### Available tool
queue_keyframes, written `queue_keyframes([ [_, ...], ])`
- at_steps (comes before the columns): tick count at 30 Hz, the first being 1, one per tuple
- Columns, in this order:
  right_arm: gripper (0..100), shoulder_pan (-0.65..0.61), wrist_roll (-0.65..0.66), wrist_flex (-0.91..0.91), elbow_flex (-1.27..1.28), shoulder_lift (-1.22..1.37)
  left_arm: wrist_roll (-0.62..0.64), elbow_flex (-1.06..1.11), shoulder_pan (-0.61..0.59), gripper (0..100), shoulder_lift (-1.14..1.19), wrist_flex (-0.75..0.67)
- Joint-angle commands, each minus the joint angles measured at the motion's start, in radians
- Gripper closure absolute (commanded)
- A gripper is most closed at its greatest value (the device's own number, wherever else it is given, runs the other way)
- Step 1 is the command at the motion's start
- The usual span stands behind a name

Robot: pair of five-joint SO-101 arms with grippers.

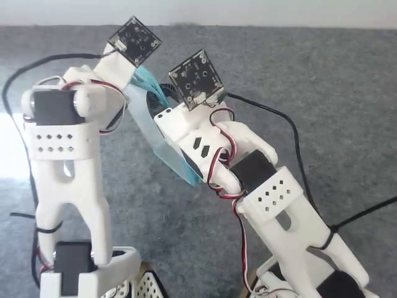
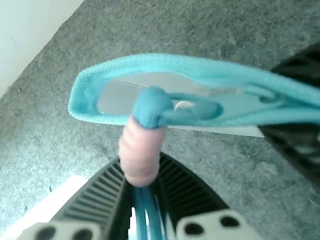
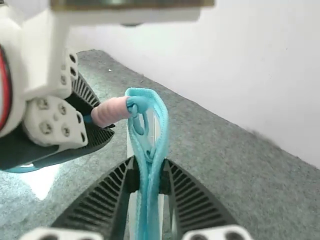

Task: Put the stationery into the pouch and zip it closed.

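**The teal pouch point(image 1: 144, 121) is held off the grey desk point(image 1: 322, 87)**

The pouch is kept in the air between the two arms, over the desk's middle and towards its far edge. The left pincer point(image 2: 142, 187) is closed on the pink zipper pull point(image 2: 140, 150) (a ribbed tab tied to a teal cord). The right pincer point(image 3: 148, 187) is clamped on the pouch's fabric edge, with the pull just beside it.

The pouch point(image 2: 165, 62) is glossy clear plastic edged in woven cloth; the carpet point(image 2: 200, 25) looks rough.
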Motion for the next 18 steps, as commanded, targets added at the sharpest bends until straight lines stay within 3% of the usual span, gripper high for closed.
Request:
queue_keyframes([
  [1, 99.1, -0.005, 0.020, 0.012, 0.002, -0.001, 0.000, -0.004, -0.006, 99, -0.034, -0.037],
  [9, 99.2, -0.008, 0.040, 0.048, 0.002, 0.001, 0.058, -0.010, -0.166, 99, 0.012, -0.253],
  [18, 99.3, -0.007, 0.044, 0.068, 0.015, 0.001, 0.038, -0.010, -0.184, 99, 0.175, -0.308],
])
